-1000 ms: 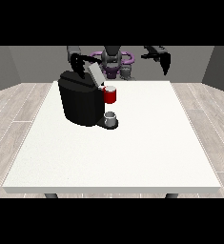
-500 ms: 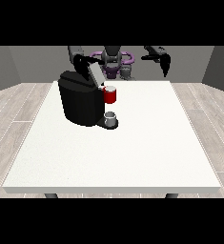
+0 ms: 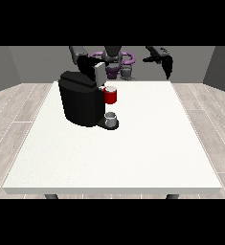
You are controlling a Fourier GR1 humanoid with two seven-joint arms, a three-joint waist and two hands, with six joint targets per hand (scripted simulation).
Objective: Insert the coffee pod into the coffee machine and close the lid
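One coffee machine (image 3: 81, 98), black, upright on the white table (image 3: 133, 158), left of centre. One red thing at the machine (image 3: 111, 95), one grey thing (image 3: 111, 119) on its base below (pod? cannot tell). Two hands: the hand at the view's left (image 3: 91, 65) at the machine's top, fingers unclear; the hand at the view's right (image 3: 165, 62) raised, fingers hanging down, holding nothing.

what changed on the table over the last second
Little moved. The hand at the view's right drifted slightly, raised beyond the table's far edge and holding nothing. The hand at the view's left moved to the view's right, pushing the coffee machine's lid. The red thing at the machine and the white table look unchanged.
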